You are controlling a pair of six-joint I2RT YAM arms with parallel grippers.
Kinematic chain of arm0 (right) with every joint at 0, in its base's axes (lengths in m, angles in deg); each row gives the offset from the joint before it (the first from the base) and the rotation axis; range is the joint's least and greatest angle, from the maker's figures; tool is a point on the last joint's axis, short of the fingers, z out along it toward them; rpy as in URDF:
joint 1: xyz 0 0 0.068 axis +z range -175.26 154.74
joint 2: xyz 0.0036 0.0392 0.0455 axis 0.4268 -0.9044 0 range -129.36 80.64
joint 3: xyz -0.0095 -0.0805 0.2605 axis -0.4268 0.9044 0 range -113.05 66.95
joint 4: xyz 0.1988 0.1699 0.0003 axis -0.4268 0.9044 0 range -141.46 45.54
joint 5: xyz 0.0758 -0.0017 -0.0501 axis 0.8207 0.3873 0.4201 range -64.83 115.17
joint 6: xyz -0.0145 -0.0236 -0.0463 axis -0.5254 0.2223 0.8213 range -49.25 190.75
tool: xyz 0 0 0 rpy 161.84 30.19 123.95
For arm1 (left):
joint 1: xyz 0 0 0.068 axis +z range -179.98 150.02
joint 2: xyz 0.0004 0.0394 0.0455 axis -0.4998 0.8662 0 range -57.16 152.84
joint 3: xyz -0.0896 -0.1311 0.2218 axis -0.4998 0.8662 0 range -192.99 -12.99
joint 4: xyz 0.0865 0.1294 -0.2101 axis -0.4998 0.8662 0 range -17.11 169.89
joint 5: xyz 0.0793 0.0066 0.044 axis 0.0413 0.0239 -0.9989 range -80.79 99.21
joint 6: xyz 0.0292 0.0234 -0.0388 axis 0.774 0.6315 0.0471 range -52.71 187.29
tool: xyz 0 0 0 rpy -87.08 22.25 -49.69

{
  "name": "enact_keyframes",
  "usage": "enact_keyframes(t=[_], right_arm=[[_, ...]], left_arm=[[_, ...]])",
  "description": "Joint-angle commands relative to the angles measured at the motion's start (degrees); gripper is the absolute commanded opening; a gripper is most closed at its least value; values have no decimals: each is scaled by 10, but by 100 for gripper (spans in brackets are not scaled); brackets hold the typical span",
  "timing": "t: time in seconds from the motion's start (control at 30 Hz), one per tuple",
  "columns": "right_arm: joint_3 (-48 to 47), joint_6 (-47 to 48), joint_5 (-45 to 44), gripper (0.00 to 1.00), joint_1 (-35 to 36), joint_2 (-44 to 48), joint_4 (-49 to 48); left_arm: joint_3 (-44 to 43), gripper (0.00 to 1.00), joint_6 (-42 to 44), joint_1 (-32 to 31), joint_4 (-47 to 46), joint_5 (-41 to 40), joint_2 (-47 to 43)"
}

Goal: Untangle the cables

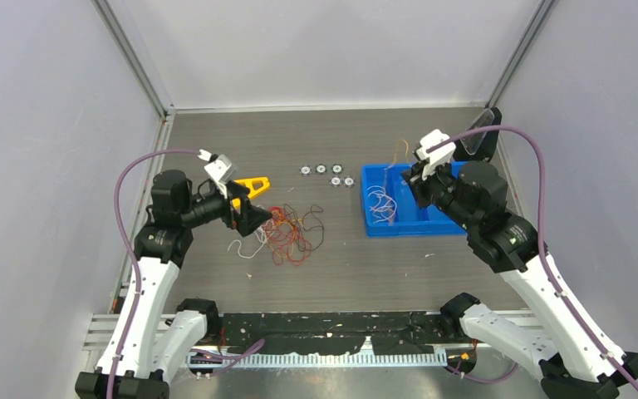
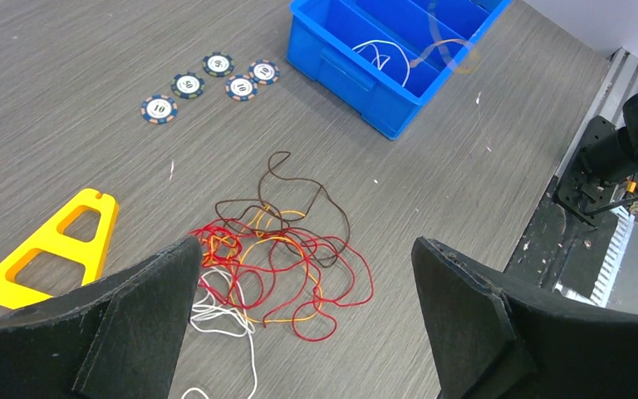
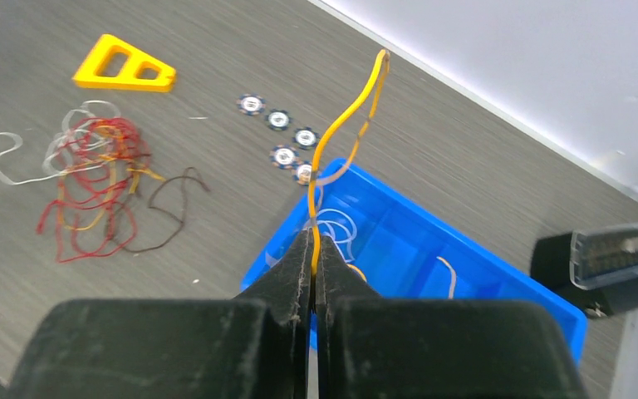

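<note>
On the grey table [image 1: 341, 274]: two arms, left one over the mess, right one over the bin.

- Left gripper [image 2: 303, 249]: jaws wide apart, holding nothing, hanging above the near edge of the tangle [image 2: 274, 266].
- Right gripper [image 3: 313, 249]: jaws pinched tight on one orange cable [image 3: 345, 116]. It's above the blue bin [image 1: 399, 230], and the strand curves up and away from the fingertips.
- Blue bin: right of centre, divided into compartments. White loops [image 1: 380, 204] lie in its left compartment. Another short orange piece [image 3: 449, 274] lies further right inside; can't tell which compartment.
- Tangle: loose clump of red, orange and white cables lying flat on the table, left of the bin and well apart from it. White strands trail out on the left arm's side. A brown cable [image 2: 324, 208] loops out on the bin side.
- Yellow triangular frame [image 2: 104, 229]: flat on the table, near the tangle, not touching it.
- Five poker chips [image 2: 188, 84]: loose cluster between the tangle and the far wall, just left of the bin.
</note>
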Motion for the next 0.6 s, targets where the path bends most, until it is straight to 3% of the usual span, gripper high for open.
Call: enact_keyframes(t=[0.0, 0.3, 0.57], right_arm=[[-10, 11, -37, 5, -48, -15, -31], [10, -3, -70, 5, -101, -48, -18], [44, -16, -109, 5, -115, -130, -84]], left_arm=[[-24, 100, 10, -3, -7, -4, 6], [-31, 100, 20, -6, -4, -11, 23], [-53, 100, 37, -7, 8, -19, 42]])
